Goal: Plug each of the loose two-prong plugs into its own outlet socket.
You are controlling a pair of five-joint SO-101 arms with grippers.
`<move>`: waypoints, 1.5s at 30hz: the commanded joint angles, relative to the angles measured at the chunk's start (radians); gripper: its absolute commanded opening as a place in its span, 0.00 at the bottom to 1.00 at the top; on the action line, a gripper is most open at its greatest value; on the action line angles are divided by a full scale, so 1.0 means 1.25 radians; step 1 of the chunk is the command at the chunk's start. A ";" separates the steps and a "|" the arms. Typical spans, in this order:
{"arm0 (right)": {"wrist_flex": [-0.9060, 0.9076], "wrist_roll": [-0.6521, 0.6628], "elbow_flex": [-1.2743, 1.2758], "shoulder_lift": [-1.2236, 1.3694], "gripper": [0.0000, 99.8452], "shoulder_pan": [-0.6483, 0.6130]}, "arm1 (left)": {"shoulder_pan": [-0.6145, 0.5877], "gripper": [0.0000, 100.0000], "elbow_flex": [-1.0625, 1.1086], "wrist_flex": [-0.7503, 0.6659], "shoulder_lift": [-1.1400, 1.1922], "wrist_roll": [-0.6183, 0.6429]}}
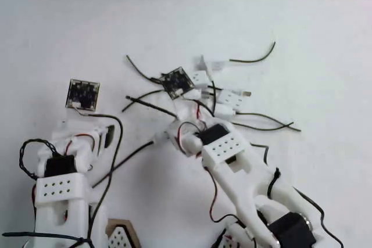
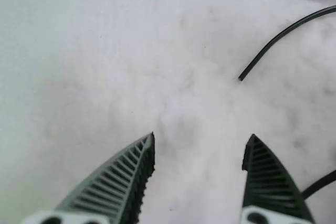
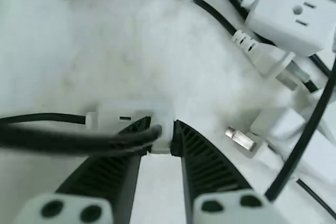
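Looking down over the white worktop, we find the right hand near the middle of the scene. Its dark ribbed fingers are clamped together on a white moulded plug body, and a thick black cable runs off from that plug. We cannot tell how its prongs stand, as the fingers cover that end.

Far and to the right of this hand lies a white rectangular outlet socket block with its slotted face turned up. Just beside the block, a second white two-prong plug lies loose on its side, its flat metal prongs bare. A small metal-tipped white connector rests near the right hand.

The left hand sits at the near left, fingers apart and gripping nothing, over the worktop. The cut end of a thin black wire lies beyond it, apart from both fingers.

Two small dark square circuit boards show: one far of the left arm, one among the tangled wires at the centre
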 commanded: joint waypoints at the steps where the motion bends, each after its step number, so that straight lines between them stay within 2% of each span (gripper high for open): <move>1: -0.029 0.005 0.023 0.002 0.02 -0.008 | -0.008 0.27 -0.002 -0.017 -0.021 0.002; 9: -0.042 0.005 0.020 0.015 0.02 -0.007 | -0.008 0.27 -0.002 -0.017 -0.021 0.002; 20: -0.041 0.005 0.071 -0.176 0.02 -0.008 | -0.009 0.27 -0.002 -0.017 -0.021 0.002; 32: -0.134 -0.034 0.095 -0.196 0.02 -0.007 | -0.009 0.27 -0.002 -0.017 -0.021 0.002; 37: -0.115 -0.034 0.101 -0.229 0.02 -0.007 | -0.009 0.27 -0.002 -0.017 -0.021 0.002; 45: -0.096 -0.034 0.109 -0.161 0.02 -0.007 | -0.009 0.27 -0.002 -0.017 -0.021 0.002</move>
